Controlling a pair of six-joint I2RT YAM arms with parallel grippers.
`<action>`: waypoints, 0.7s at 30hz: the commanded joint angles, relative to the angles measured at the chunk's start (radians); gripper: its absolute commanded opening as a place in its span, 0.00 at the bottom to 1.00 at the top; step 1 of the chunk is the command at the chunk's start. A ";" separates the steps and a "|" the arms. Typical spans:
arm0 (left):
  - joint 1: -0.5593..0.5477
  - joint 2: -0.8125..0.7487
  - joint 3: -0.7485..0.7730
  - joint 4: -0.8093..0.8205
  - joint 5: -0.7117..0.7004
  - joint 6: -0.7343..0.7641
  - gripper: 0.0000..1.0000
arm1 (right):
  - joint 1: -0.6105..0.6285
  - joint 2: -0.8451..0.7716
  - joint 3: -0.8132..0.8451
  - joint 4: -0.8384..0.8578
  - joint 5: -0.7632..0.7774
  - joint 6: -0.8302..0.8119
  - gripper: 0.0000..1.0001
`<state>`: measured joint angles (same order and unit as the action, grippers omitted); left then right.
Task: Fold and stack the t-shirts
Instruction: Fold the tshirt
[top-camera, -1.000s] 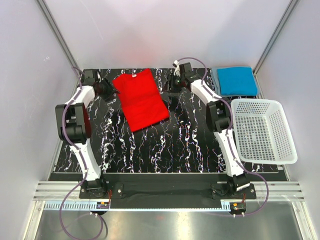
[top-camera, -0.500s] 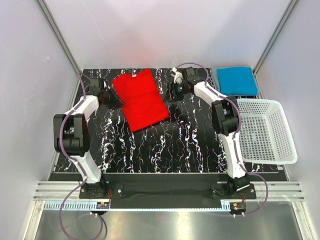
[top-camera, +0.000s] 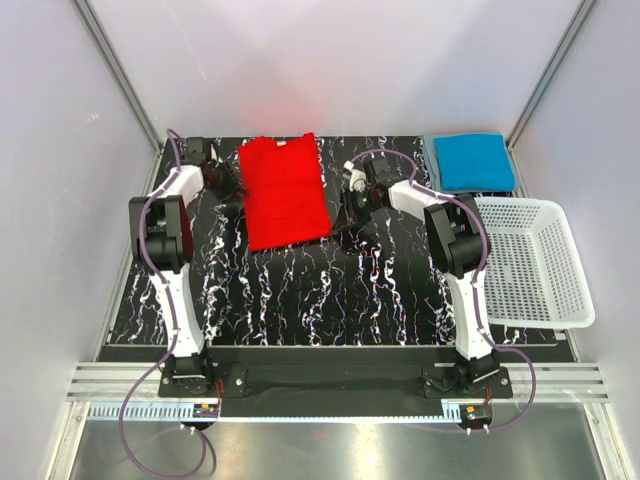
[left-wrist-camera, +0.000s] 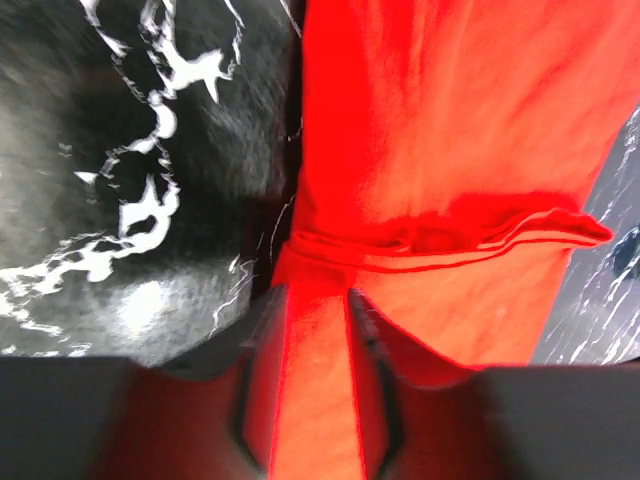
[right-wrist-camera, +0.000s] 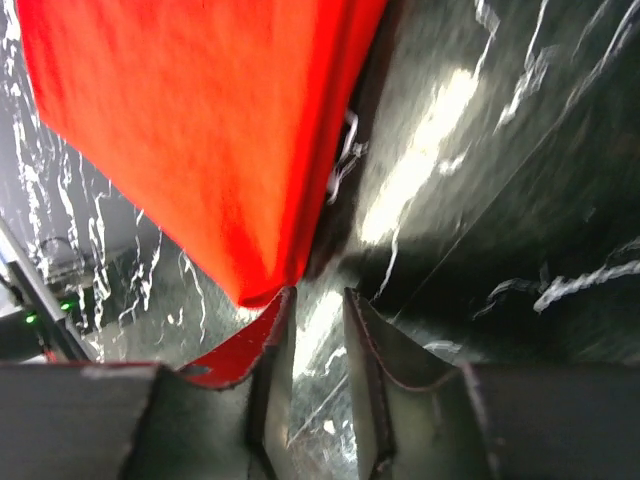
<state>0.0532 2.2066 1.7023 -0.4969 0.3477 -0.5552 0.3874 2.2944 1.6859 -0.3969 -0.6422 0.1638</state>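
The red t-shirt (top-camera: 285, 190) lies folded into a long rectangle at the back middle of the table, collar end away from me. My left gripper (top-camera: 228, 184) is at its left edge. In the left wrist view (left-wrist-camera: 308, 295) the fingers are close together with red cloth (left-wrist-camera: 450, 120) between them. My right gripper (top-camera: 340, 213) is at the shirt's near right corner. In the right wrist view (right-wrist-camera: 318, 295) its jaws stand a little apart with only table between them, and the red corner (right-wrist-camera: 200, 130) touches one fingertip. The bright blue t-shirt (top-camera: 473, 160) lies folded at the back right. The grey-blue t-shirt lies under it, its edge showing.
A white mesh basket (top-camera: 560, 300) stands at the table's right edge, near the blue shirt. The table is black marble-patterned (top-camera: 330, 290). White walls and metal posts close in the back and sides.
The red shirt has turned from slanted to nearly square with the table. My left gripper has moved back and right along its left edge; my right gripper has moved nearer, to its lower right corner.
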 joint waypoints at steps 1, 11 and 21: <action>0.016 -0.056 0.030 -0.071 -0.032 0.024 0.39 | 0.010 -0.085 -0.063 0.053 0.032 0.019 0.31; 0.004 -0.352 -0.255 -0.005 0.005 0.055 0.52 | 0.018 -0.081 -0.010 0.081 0.010 0.072 0.55; -0.030 -0.469 -0.630 0.141 -0.025 0.040 0.55 | 0.045 -0.006 0.064 0.056 0.026 0.033 0.53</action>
<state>0.0353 1.7622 1.1156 -0.4408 0.3252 -0.5163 0.4152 2.2635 1.7168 -0.3416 -0.6373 0.2195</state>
